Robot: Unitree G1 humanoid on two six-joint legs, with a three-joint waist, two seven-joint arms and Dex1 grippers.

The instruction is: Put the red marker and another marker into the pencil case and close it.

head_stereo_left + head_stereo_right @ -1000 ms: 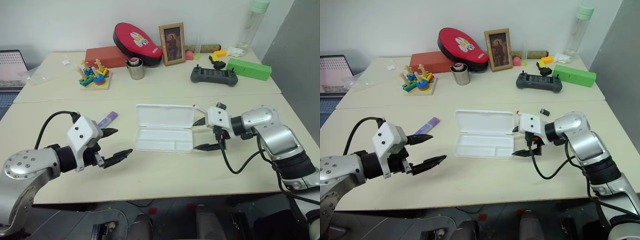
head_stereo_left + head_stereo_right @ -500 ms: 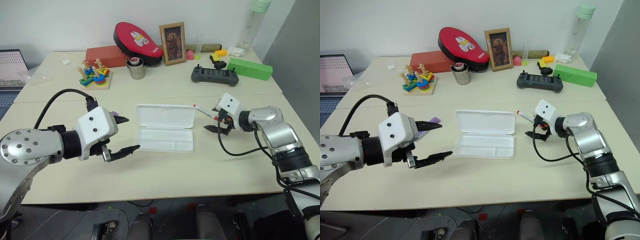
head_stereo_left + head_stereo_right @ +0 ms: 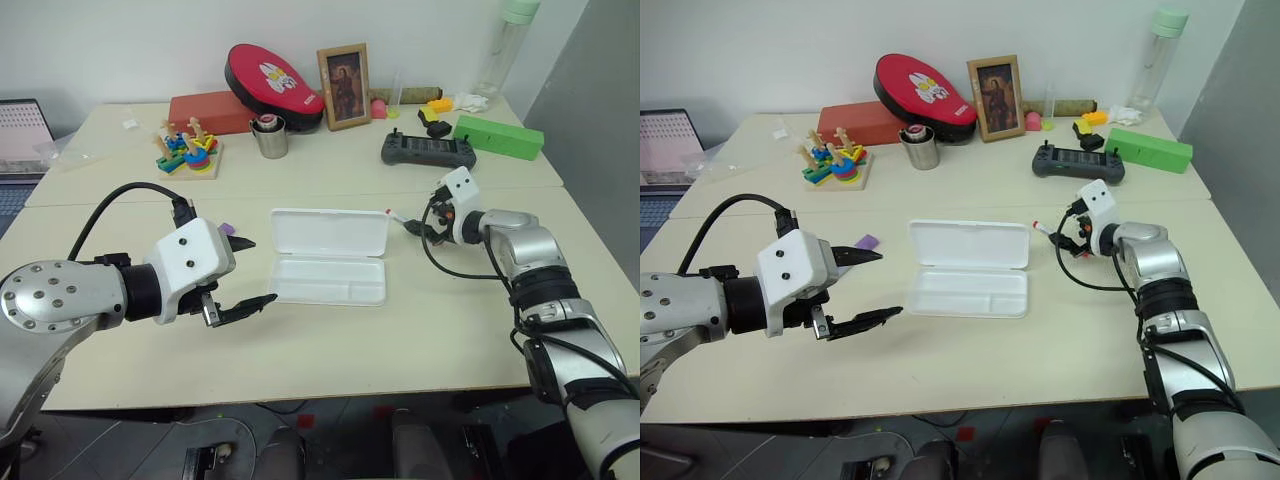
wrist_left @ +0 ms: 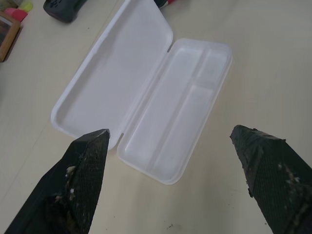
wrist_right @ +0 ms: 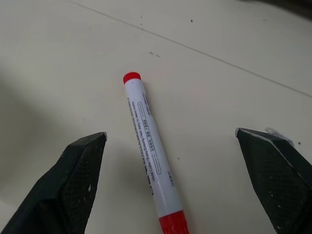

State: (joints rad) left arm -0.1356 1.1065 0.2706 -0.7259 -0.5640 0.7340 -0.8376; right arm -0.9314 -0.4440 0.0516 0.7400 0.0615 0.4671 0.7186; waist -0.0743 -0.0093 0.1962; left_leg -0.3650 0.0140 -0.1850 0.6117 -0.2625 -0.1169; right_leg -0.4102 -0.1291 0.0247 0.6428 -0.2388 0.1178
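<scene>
The white pencil case (image 3: pixel 330 256) lies open in the middle of the near table, lid flat behind its divided tray (image 4: pixel 180 112). The red marker (image 5: pixel 148 155) rests on the table by the case's back right corner. My right gripper (image 5: pixel 170 135) is open just over it, one finger on each side of the marker, not touching. My left gripper (image 3: pixel 256 271) hovers open left of the case, pointing at it. The other marker (image 3: pixel 867 241), lilac, peeks out as a small tip behind the left gripper; the rest is hidden.
On the far table stand a green box (image 3: pixel 498 137), a black controller (image 3: pixel 428 150), a metal cup (image 3: pixel 270 138), a picture frame (image 3: pixel 344 73), a red oval case (image 3: pixel 273 72) and a stacking toy (image 3: pixel 188 150). A laptop (image 3: pixel 20 130) sits at the far left.
My right gripper swung from the case's right end back to the red marker, rolling as it went. My left hand rose slightly and rolled, now covering most of the lilac marker.
</scene>
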